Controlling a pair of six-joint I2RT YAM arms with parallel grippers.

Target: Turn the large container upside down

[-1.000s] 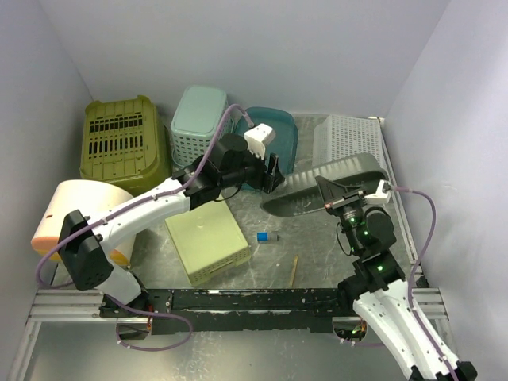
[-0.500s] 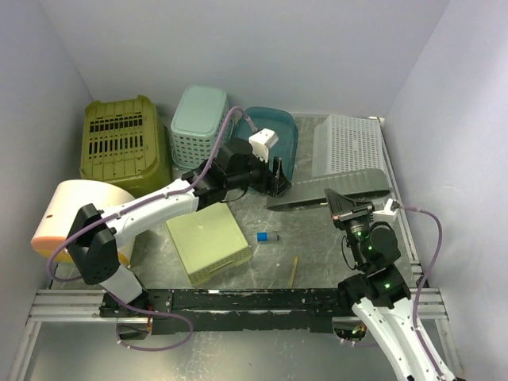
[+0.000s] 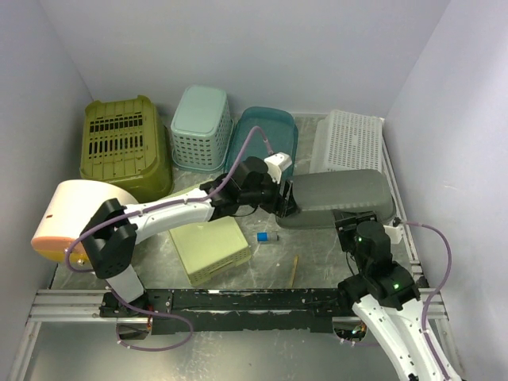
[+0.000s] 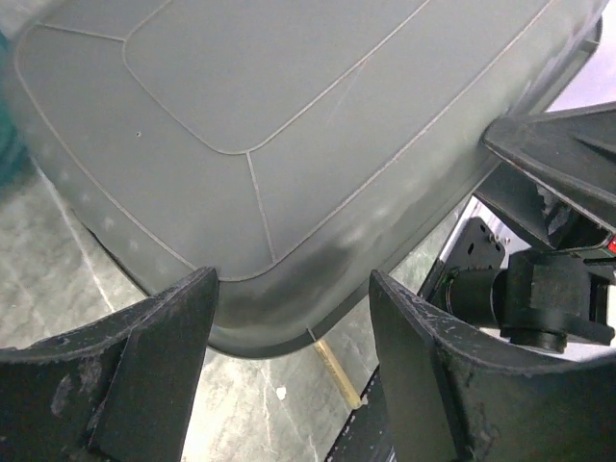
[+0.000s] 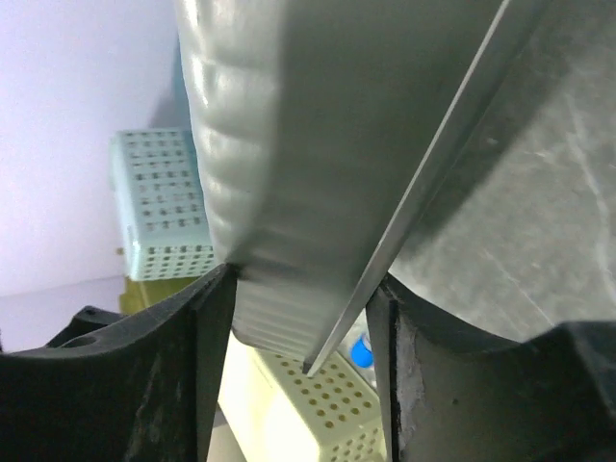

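1. The big grey plastic container [image 3: 341,194] is coming down bottom-up, still tilted above the table. It is on the right side, just on the near side of the white basket full of holes [image 3: 353,141].
2. Your right gripper [image 3: 355,221] is at the container's near edge. Its jaws stand apart with the thin rim between them, so it does not look like it is pinching.
3. Your left gripper [image 3: 287,200] is wide open at the container's left end and holds nothing.
4. The flip is nearly done, but the container still has to come down flat on the table. Then pull each gripper slowly and straight away from the container, so no finger hooks the rim and tips it up.
5. Mind the teal plastic tub [image 3: 266,131] just past your left gripper.
6. A small blue piece [image 3: 262,236] and a thin wooden stick [image 3: 294,270] lie near, between the arms. A pale yellow-green box [image 3: 208,246] sits under your left arm. Go over them, not through them.
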